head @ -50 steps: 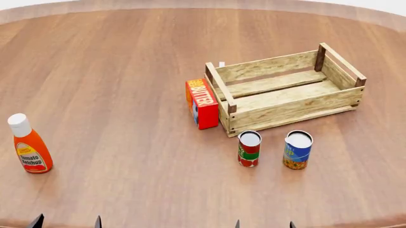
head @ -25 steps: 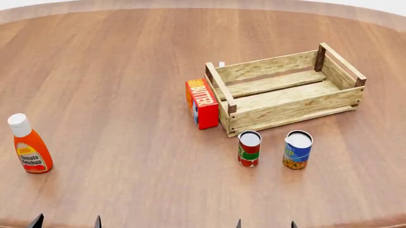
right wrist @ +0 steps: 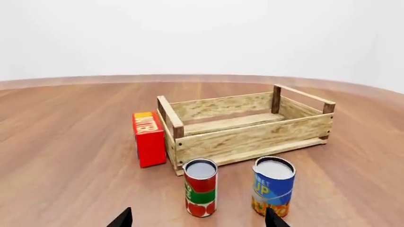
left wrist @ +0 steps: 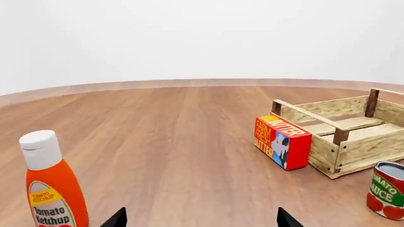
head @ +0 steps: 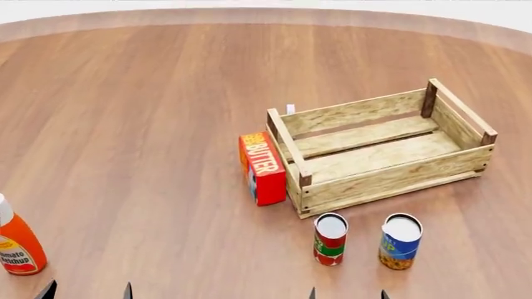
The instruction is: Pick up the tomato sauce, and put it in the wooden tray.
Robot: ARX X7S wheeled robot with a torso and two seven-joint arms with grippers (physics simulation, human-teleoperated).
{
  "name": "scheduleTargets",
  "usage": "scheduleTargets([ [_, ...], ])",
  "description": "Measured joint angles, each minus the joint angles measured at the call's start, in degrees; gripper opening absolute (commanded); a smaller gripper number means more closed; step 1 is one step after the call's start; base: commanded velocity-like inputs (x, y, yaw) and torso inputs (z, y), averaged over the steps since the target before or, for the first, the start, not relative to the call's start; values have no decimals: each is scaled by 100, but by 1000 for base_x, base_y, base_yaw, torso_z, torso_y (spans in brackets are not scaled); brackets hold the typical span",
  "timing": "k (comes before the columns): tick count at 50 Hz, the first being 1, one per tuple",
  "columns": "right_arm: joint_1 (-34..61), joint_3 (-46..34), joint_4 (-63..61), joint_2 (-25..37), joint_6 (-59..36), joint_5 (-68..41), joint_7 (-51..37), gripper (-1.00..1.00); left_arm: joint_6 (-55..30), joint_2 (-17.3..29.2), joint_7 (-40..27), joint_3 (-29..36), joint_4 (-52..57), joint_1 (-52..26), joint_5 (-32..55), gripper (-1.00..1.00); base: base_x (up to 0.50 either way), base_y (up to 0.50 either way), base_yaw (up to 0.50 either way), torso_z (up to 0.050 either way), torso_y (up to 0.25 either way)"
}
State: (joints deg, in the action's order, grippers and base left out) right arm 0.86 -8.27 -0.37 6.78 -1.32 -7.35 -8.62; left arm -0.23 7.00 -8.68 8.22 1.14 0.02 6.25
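While both arms sit low at the near edge, only fingertips show.
Left gripper (head: 87, 291): two dark tips at the near edge of the head view, spread apart, nothing between them, clear of every object.
Right gripper (head: 347, 294): two dark tips at the near edge, spread apart, empty; its gap sits just near of the two cans.
Tomato sauce (head: 330, 239): upright on the table, red and green label, plain pale top; between the right gripper and the wooden tray, untouched. Seen straight ahead from the right wrist (right wrist: 200, 187).
Blue can (head: 400, 241): upright, blue and yellow label, just right of the tomato sauce with a gap between them.
Wooden tray (head: 382, 182): light slatted crate with dark corner posts, just far of both cans, angled so its right end sits farther away; nothing inside.
Butter box (head: 263, 168): red, standing on edge, against or just beside the tray's left end; contact cannot be told.
Ketchup bottle (head: 16, 244): orange with white cap, upright, far left, near the left gripper, well apart from the tray.
Table (head: 149, 112): brown wood grain, rounded far edge.
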Motion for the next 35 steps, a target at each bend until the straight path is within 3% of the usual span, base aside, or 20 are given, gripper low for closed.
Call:
scheduleTargets([
  [35, 15, -189, -13, 152, 45, -144, -117, 100, 52, 132, -152, 169, -53, -49, 130, 100, 442, 0, 0, 0, 0],
])
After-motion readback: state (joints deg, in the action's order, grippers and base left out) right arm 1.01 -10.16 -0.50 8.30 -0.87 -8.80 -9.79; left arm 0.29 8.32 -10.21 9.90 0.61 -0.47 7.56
